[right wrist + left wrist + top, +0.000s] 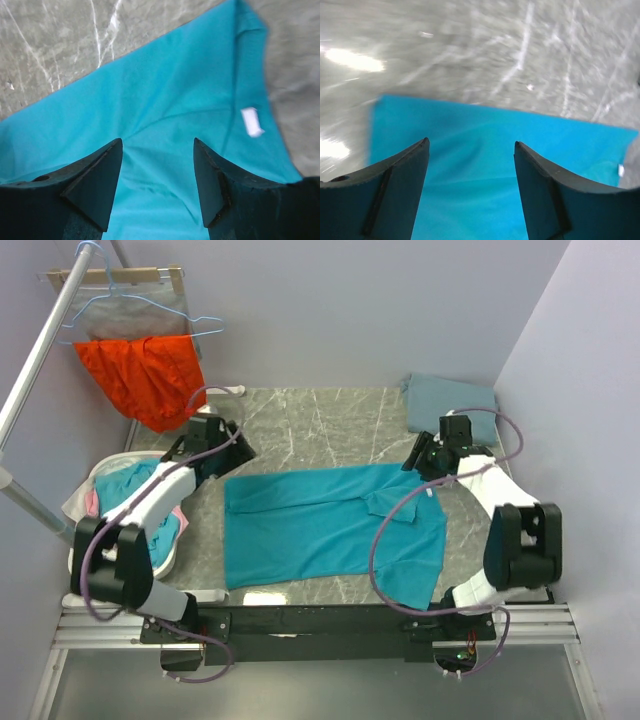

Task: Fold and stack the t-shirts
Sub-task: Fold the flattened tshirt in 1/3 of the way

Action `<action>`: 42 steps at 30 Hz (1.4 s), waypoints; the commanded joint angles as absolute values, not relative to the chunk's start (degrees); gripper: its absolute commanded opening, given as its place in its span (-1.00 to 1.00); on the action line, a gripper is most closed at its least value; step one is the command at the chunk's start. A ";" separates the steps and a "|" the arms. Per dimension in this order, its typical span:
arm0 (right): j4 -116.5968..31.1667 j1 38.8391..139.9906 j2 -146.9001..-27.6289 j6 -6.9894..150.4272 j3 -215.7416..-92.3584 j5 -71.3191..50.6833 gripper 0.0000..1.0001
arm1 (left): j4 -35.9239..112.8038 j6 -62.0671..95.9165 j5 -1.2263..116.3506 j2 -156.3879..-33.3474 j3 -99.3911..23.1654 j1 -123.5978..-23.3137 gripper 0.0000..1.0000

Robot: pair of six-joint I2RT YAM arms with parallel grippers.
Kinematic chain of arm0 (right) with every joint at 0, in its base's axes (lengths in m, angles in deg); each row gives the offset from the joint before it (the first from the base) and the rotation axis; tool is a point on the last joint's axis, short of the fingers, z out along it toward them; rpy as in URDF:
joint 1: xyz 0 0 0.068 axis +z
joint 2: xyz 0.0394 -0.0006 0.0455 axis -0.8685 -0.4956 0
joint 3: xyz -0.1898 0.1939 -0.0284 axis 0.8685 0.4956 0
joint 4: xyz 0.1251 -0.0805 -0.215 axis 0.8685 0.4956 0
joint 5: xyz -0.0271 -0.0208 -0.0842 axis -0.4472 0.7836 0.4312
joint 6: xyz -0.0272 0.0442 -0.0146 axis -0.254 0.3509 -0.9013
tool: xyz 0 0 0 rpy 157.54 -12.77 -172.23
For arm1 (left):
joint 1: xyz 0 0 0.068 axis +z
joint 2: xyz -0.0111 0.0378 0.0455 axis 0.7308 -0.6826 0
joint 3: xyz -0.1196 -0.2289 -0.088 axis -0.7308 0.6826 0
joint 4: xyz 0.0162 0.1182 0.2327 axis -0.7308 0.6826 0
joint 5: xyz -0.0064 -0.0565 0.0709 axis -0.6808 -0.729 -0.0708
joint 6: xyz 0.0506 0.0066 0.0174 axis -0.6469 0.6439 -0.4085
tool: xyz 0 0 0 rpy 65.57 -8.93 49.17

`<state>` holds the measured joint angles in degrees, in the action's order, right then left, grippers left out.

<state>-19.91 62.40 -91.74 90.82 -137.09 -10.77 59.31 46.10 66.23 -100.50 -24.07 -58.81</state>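
Observation:
The bright teal t-shirt (325,525) lies spread flat across the middle of the marble table, and its white neck label (251,121) shows in the right wrist view. My left gripper (238,450) hovers over the shirt's far left corner. Its jaws (471,145) are open, with only teal cloth (485,170) below them. My right gripper (413,462) hovers over the far right part near the collar, open (157,142), holding nothing. The slate grey-blue t-shirt (450,402) lies folded at the back right corner.
An orange-red garment (145,375) hangs on a hanger from a rack at the back left. A white basket (100,472) holding teal and pink cloth sits at the left edge. Walls close in on the table's back and right sides.

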 commanded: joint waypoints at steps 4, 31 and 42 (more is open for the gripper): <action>-26.35 62.48 -102.41 94.08 -141.25 -17.80 0.28 | 46.53 47.79 54.31 -114.28 -23.69 -61.98 0.41; -15.18 62.22 -121.41 91.10 -159.61 -7.77 0.20 | 61.12 40.15 72.77 -139.88 -51.46 -60.84 0.43; -26.78 62.40 -101.21 87.84 -148.21 -14.08 0.32 | 54.00 39.80 74.88 -122.31 -42.33 -60.84 0.57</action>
